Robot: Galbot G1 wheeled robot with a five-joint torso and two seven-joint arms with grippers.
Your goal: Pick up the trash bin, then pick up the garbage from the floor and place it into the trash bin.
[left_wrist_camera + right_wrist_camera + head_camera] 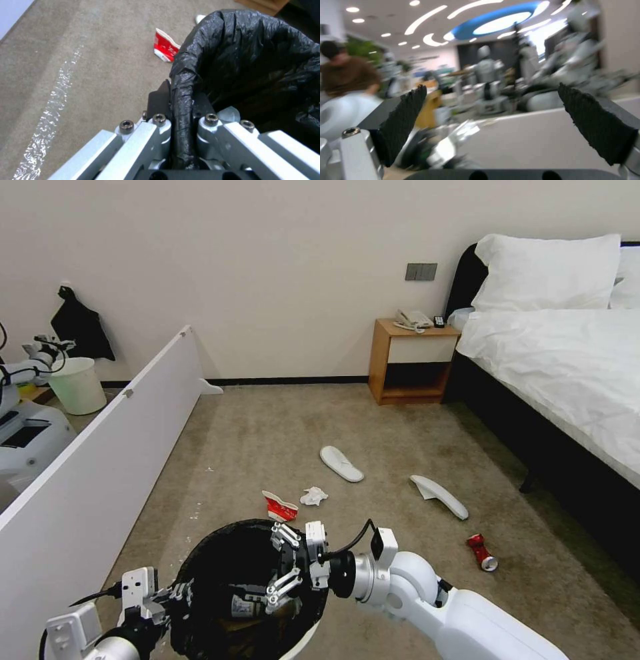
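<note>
Trash bin, lined with a black garbage bag, is hanging low in front of the robot, just above the carpet, with its mouth facing up. The left hand is clamping narrow on the bag-covered rim, one finger inside and one outside. The right hand is hovering over the bin's mouth with its fingers spread wide and nothing between them; what looks like a clear bottle is lying inside the bin beneath it. Just beyond the rim a crushed red-white cup is lying on the carpet, a white tissue beside it, two white slippers farther out, and a red can near the bed. To do this step well, the bin should be kept level and the rim grip firm while the right hand is clearing the bag's edge before reaching for the cup.
</note>
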